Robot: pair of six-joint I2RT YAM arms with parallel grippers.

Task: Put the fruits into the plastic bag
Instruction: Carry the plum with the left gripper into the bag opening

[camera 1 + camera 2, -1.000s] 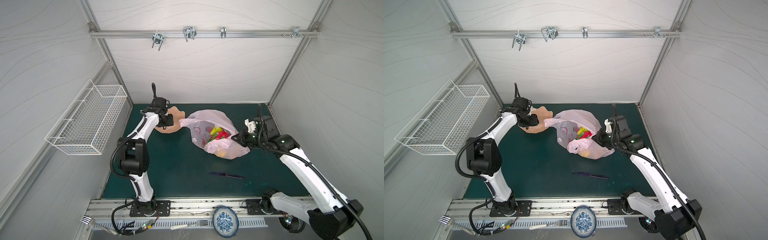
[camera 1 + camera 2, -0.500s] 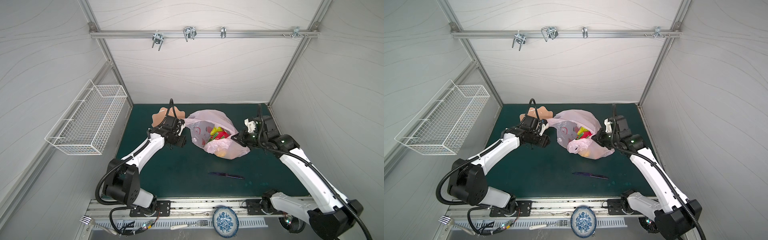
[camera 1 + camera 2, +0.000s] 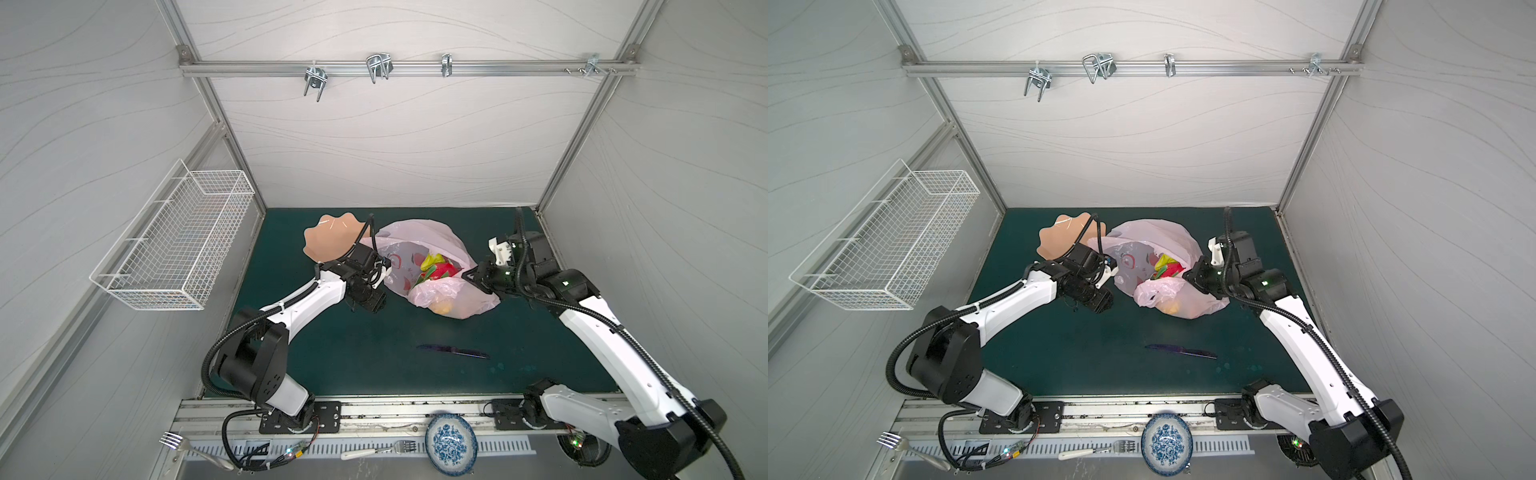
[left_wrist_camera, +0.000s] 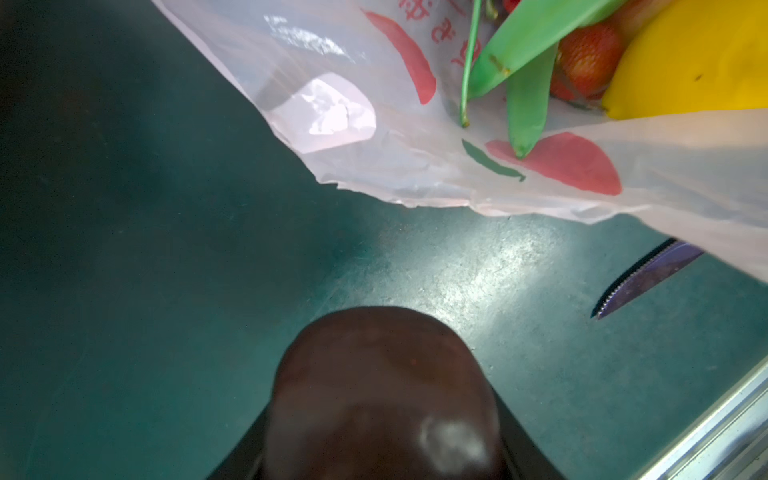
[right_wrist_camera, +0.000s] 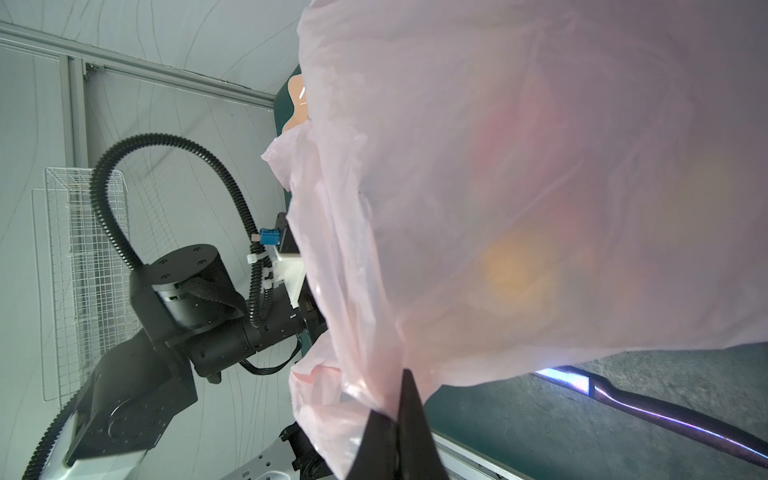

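**Fruit-bagging job, late stage.** On the dark green mat (image 3: 332,353), the pale pink plastic bag (image 3: 419,239) is seen lying toward the back, approx. centre, w/ its mouth open toward the L arm. Red apple prints and red lettering are shown on the film in the L wrist view. Just beside the bag, back-L, the peach scalloped bowl (image 3: 330,243) is seen w/ no fruit in its visible part; the rest is hidden by the L arm.

The bag's R edge is pinched by the right gripper (image 3: 473,277), its fingers clenched on the film, as is confirmed in the R wrist view.

Most fruits are already bagged:
- red-green dragon fruit (image 3: 442,270)
- yellow lemon (image 4: 698,62)
- strawberry (image 4: 590,58)
- an orange-ish piece (image 3: 442,306), seen only as a blur thru the film

Pears and apple can't be made out.

One piece is seen outside the bag: the dark brown round fruit (image 4: 382,399), clamped in the left gripper (image 3: 374,306). It is held over the mat just beside the bag mouth, not yet inside.

Est.: the task is judged nearly done, w/ only this carry-in and release outstanding.

A purple serrated knife (image 3: 453,352) is seen on the mat toward the front, well apart from the bag and no part of the job.
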